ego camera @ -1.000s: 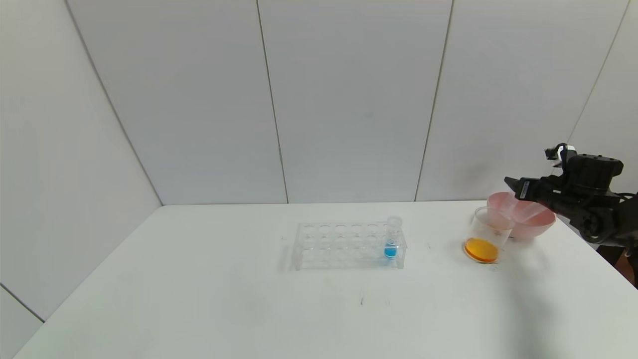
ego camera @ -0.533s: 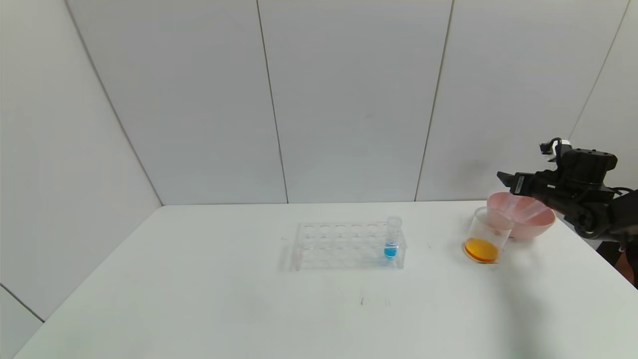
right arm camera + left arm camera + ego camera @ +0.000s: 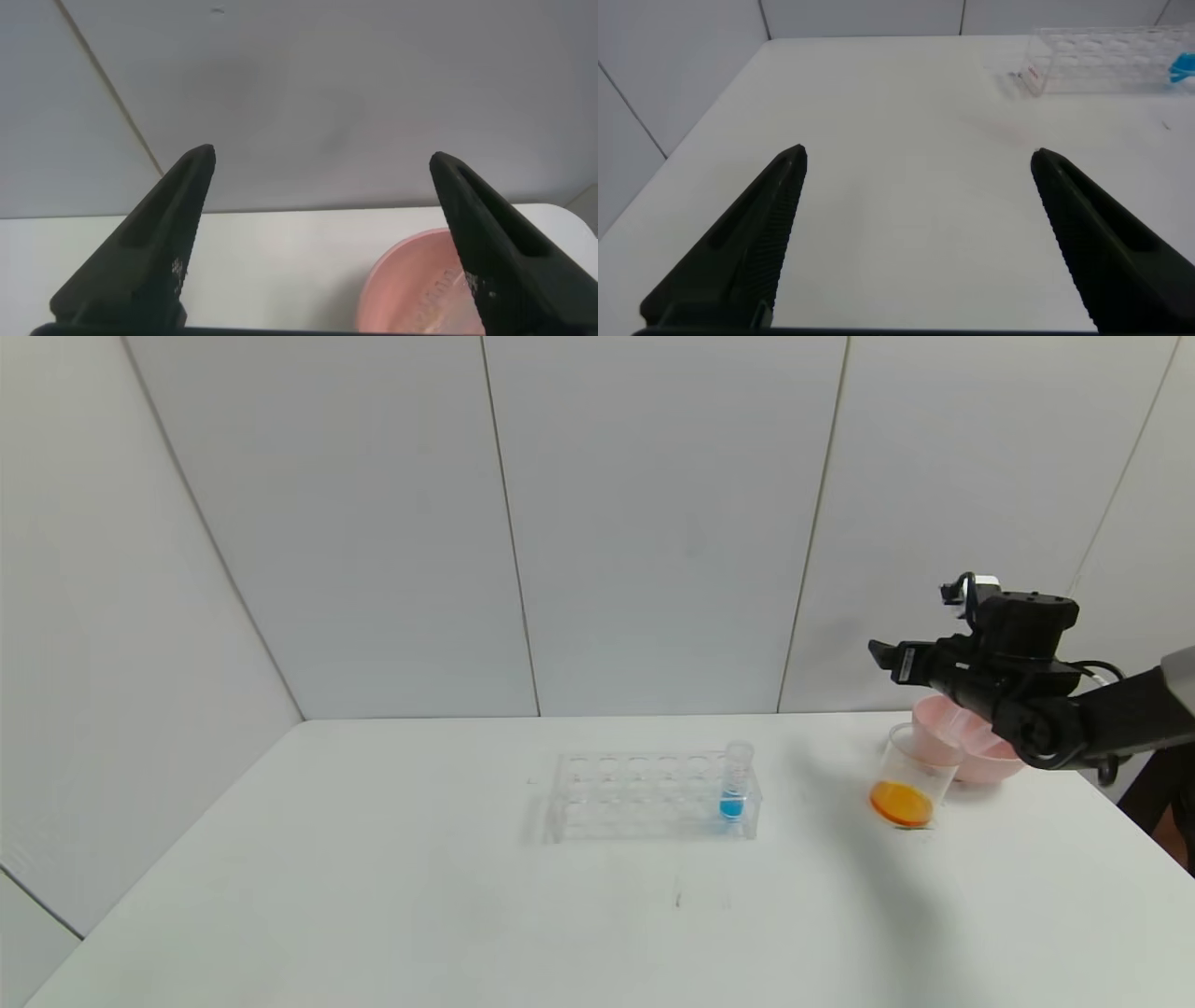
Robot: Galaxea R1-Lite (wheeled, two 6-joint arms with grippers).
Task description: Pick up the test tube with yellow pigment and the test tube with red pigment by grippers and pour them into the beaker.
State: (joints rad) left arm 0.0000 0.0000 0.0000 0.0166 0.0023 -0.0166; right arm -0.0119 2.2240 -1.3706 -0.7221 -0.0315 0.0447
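The beaker stands at the table's right with orange liquid in its bottom. No tube with yellow pigment or red pigment shows as such. A clear tube with faint marks lies in the pink bowl behind the beaker; I cannot tell which tube it is. My right gripper hangs open and empty in the air, above and just behind the beaker, pointing left. My left gripper is open and empty over bare table, left of the rack; the head view does not show it.
A clear tube rack sits mid-table with one tube of blue liquid at its right end. The pink bowl lies near the table's right edge. White wall panels stand behind the table.
My right gripper has risen and swung left, away from the pink bowl to above the beaker, and its fingers have spread wider. Beaker, bowl and rack have not moved.
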